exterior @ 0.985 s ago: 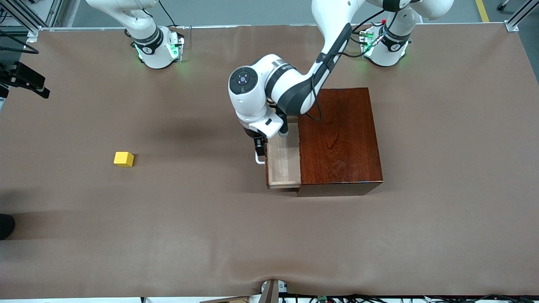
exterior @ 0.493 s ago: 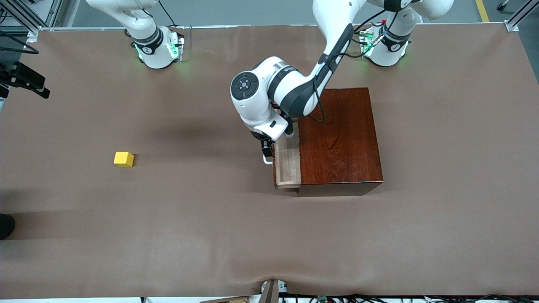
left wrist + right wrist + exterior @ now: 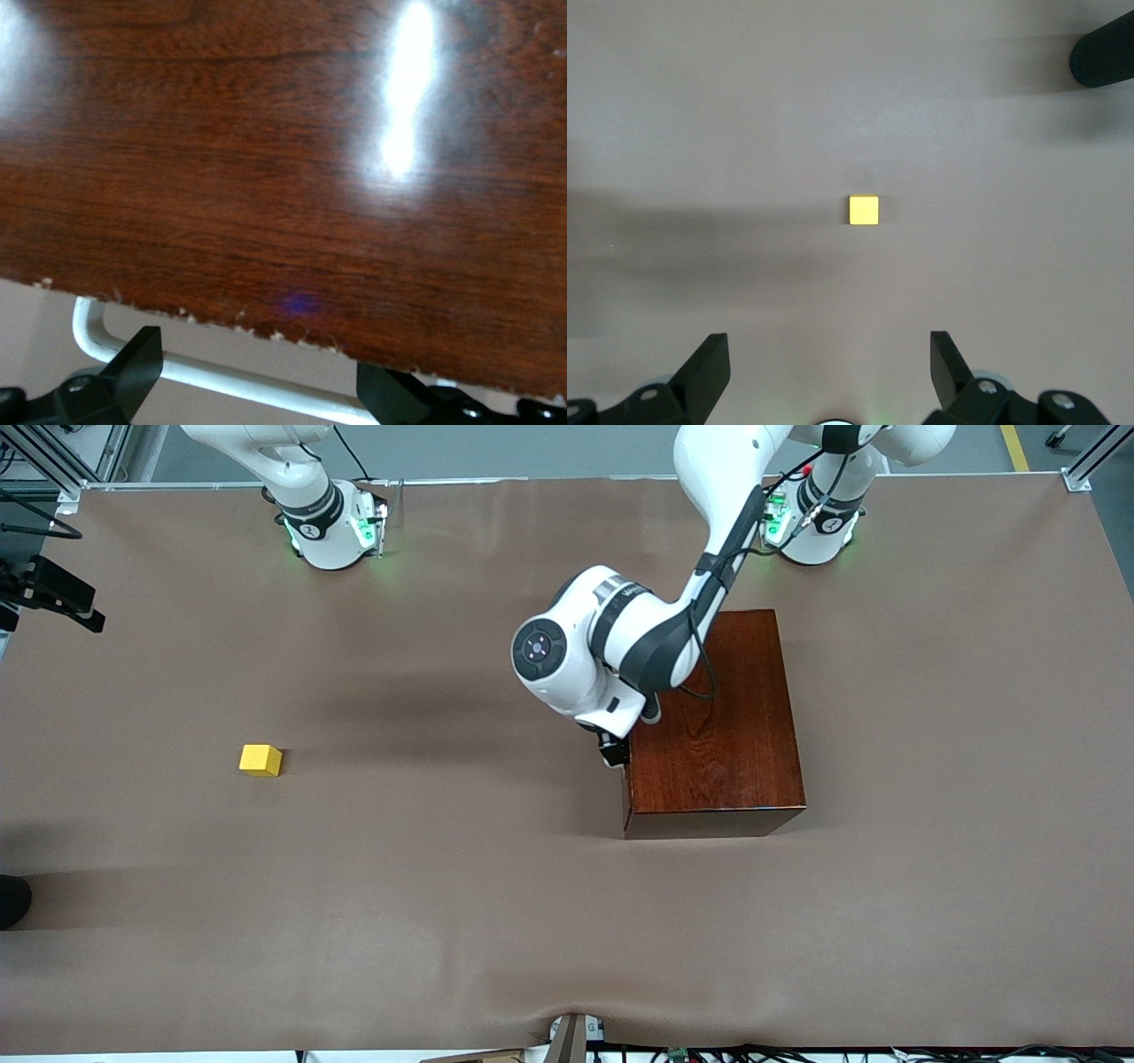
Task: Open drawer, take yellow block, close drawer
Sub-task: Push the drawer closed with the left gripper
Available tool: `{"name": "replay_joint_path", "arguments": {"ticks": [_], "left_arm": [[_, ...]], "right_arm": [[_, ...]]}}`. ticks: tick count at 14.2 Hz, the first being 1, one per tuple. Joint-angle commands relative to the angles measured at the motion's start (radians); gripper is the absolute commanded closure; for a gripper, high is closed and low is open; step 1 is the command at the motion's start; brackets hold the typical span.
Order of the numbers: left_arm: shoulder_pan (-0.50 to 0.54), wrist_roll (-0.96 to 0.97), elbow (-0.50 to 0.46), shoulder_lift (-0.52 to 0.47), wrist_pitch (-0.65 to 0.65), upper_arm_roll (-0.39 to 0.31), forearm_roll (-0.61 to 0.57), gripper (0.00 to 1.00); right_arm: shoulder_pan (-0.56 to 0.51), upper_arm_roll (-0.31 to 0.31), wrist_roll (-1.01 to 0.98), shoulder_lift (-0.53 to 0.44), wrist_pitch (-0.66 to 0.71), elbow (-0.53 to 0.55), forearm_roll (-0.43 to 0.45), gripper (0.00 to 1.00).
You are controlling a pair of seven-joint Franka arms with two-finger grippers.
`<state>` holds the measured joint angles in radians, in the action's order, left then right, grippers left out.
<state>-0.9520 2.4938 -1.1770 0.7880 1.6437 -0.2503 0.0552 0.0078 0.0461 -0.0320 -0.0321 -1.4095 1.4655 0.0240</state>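
Note:
The dark reddish-brown box (image 3: 713,722) stands mid-table, and its drawer is pushed in so that no pale tray shows in the front view. My left gripper (image 3: 613,753) is low against the box face that looks toward the right arm's end. In the left wrist view the left gripper (image 3: 257,354) is open, its fingers (image 3: 142,359) wide apart, with the white handle (image 3: 248,382) running between them just under the box top (image 3: 283,159). The yellow block (image 3: 260,760) lies on the table toward the right arm's end. My right gripper (image 3: 828,345) hangs open high above the yellow block (image 3: 864,210).
Brown paper covers the table (image 3: 443,912). The black device (image 3: 53,589) at the left edge of the front view is my right gripper. A dark rounded object (image 3: 1103,57) shows at the corner of the right wrist view.
My left gripper has pushed the drawer into the box by its handle; the pale tray, out a second ago, is now hidden. The yellow block has not moved.

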Motion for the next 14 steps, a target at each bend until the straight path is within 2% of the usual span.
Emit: {"name": "replay_joint_path", "arguments": {"ticks": [1,10,14], "left_arm": [[0.006,0.01,-0.029,-0.015,-0.065,-0.006,-0.055,0.0],[-0.054,0.019,0.011,-0.038,0.004,0.003,-0.049,0.0],[-0.044,0.001,0.005,-0.175,0.013,-0.009,-0.052,0.0]], "right_arm": [[-0.025,-0.015,-0.012,0.008,0.014,-0.019,-0.003,0.0],[-0.026,-0.015,-0.012,0.008,0.014,-0.019,-0.003,0.0],[-0.026,-0.015,-0.012,0.008,0.012,-0.019,-0.003,0.0]]}}
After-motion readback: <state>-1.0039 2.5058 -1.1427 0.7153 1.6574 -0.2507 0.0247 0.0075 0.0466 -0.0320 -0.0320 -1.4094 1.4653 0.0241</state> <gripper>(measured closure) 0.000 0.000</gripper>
